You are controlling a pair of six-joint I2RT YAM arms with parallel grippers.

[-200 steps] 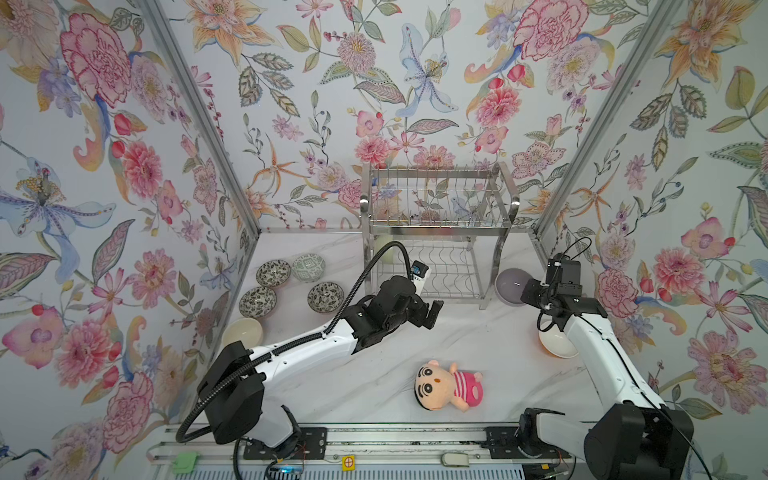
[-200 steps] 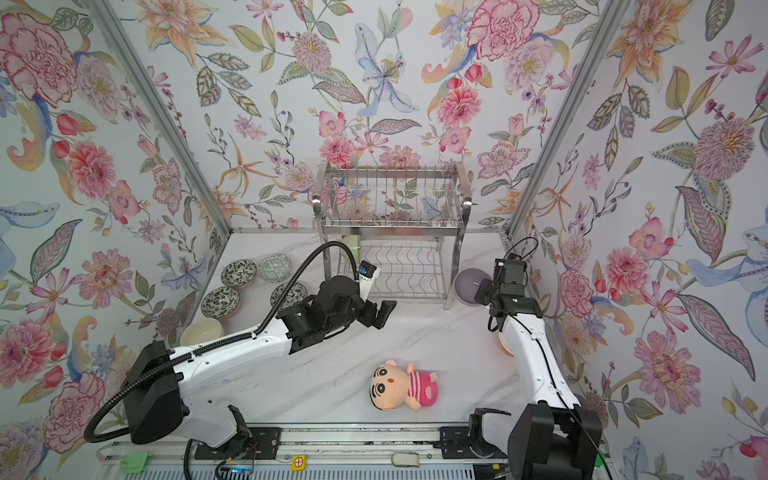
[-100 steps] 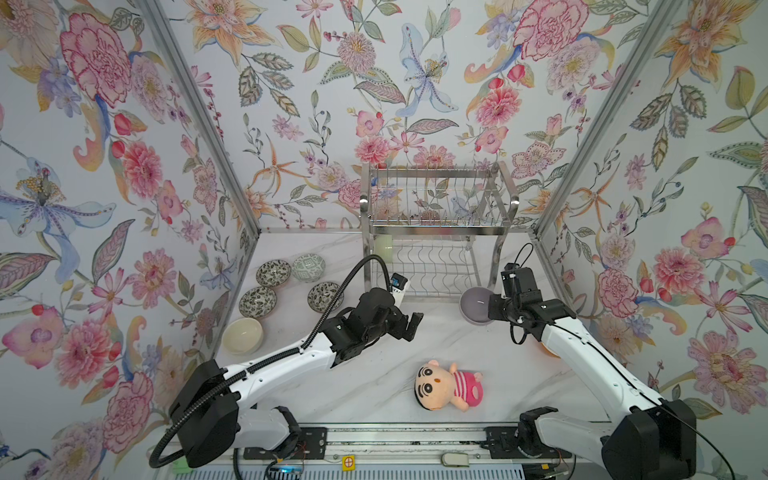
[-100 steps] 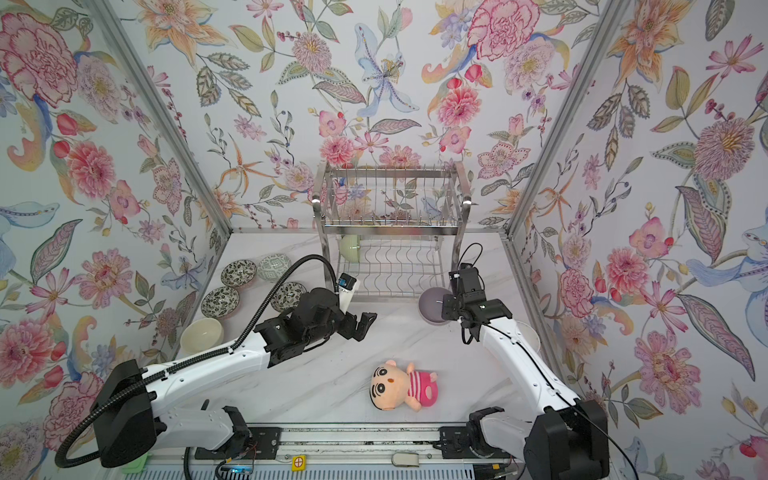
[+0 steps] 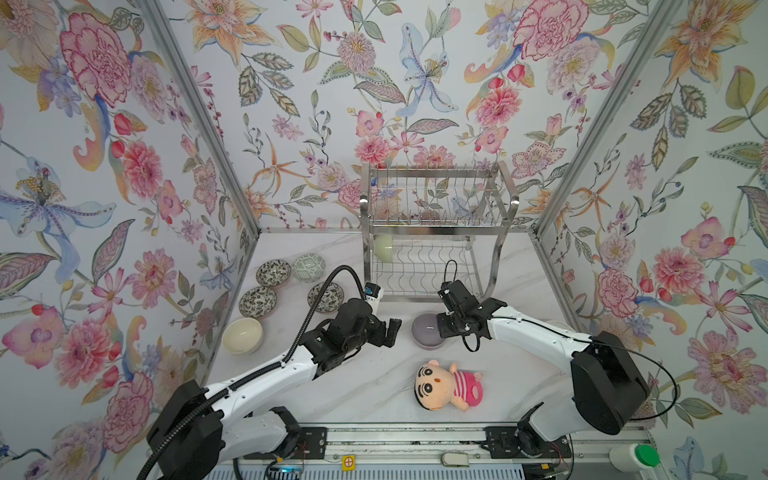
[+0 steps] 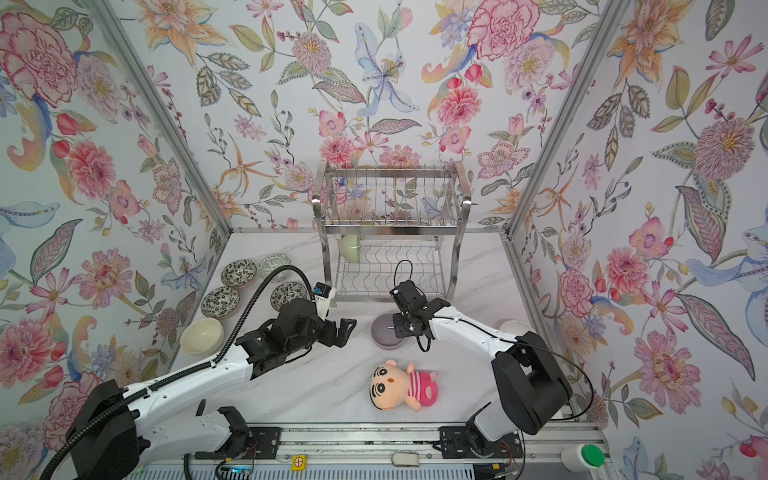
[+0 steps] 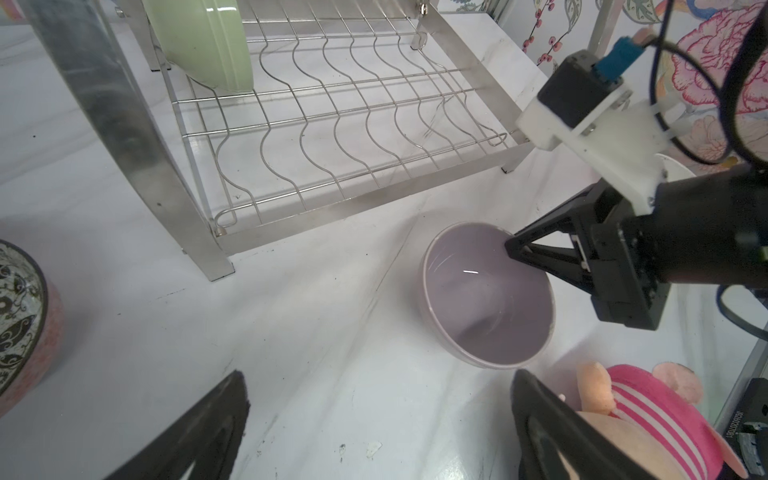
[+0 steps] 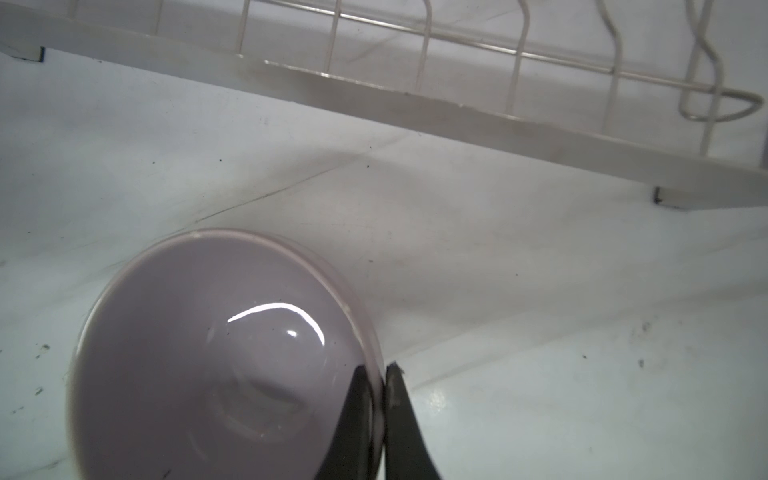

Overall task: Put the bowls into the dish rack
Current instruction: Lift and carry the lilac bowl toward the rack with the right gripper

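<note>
The right gripper (image 8: 380,370) pinches the rim of the lavender bowl (image 8: 216,357). One black finger (image 8: 353,415) is inside the bowl, the other is outside, and the bowl's wall is between them. A bright curved reflection lies on the glossy inner side of the bowl. Beyond the bowl, and apart from it, runs the low front bar of the dish rack (image 8: 457,112), with wavy wires behind it. The white desk (image 8: 540,311) shows small dark specks.
</note>
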